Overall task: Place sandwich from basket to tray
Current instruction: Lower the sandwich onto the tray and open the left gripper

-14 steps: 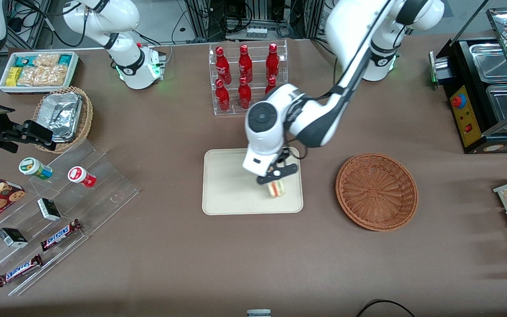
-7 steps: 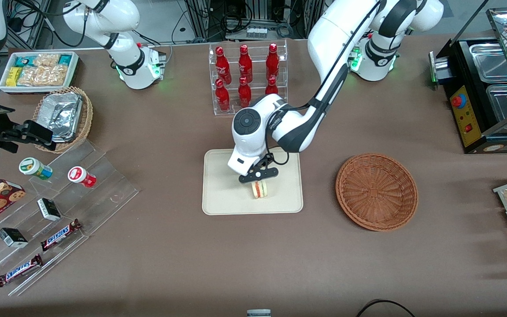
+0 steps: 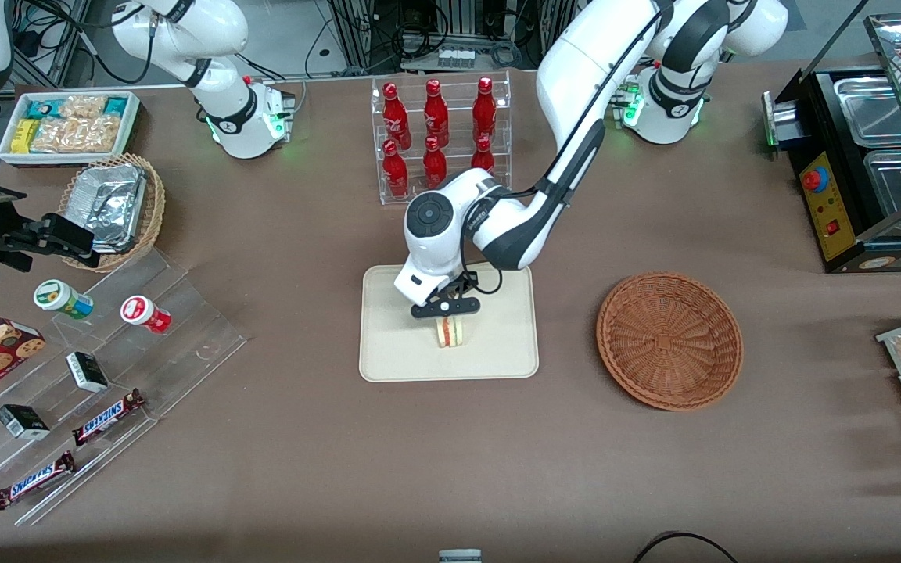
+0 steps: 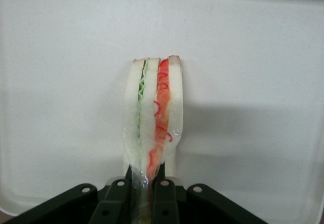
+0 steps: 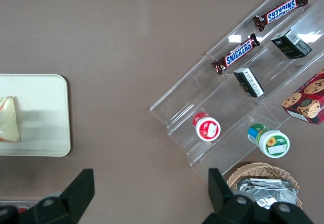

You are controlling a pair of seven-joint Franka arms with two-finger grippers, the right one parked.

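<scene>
End effector (image 3: 446,311) clamped on sandwich (image 3: 451,332) over tray (image 3: 388,352), basket (image 3: 669,340) empty; looks light, soft, film-wrapped & prob. slippery, so pinch bread faces gently.

Brown-covered surface (image 3: 302,469) under even light.
Cables and metal racks (image 3: 450,31) crowd the space at its farthest edge.
</scene>
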